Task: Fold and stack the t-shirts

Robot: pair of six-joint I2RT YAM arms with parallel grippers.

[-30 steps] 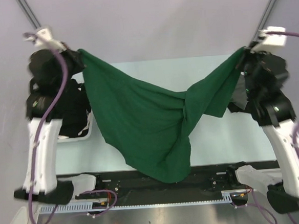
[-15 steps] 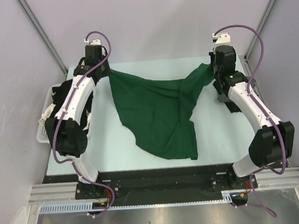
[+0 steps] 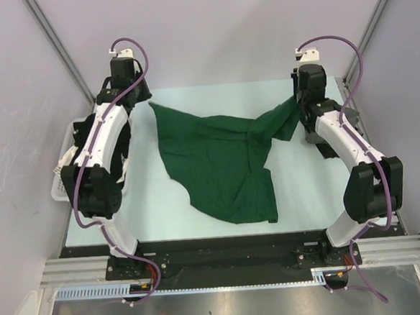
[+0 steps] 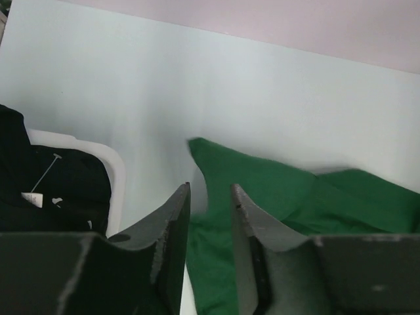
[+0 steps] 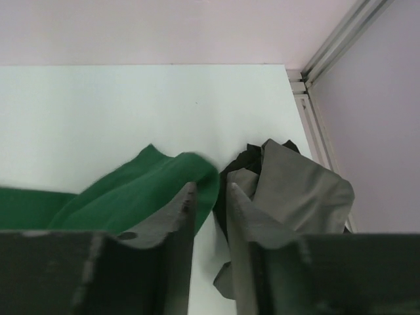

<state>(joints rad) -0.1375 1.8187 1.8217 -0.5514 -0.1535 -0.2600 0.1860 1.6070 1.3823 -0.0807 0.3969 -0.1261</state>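
A pale, mint-white table (image 3: pixel 298 187) stood inside plain lilac walls (image 3: pixel 223 34), with aluminium posts (image 3: pixel 54 38) at the far corners. At the left edge a white slatted basket (image 3: pixel 59 184) held black shirts (image 4: pixel 65 190) (one showed a small white tag). By the right arm a grey shirt (image 5: pixel 295 184) lay crumpled on the table over a black garment (image 5: pixel 239 161).

The dark green t-shirt (image 3: pixel 218 164) lay spread on the table. Its widest line ran left to right along the far side, one corner just beside each gripper. The rest tapered toward the near edge, right of centre, with a bunched ridge across its right half.

The left gripper (image 4: pixel 210 190) and right gripper (image 5: pixel 210 187) each had jaws slightly apart, with nothing clamped between them.
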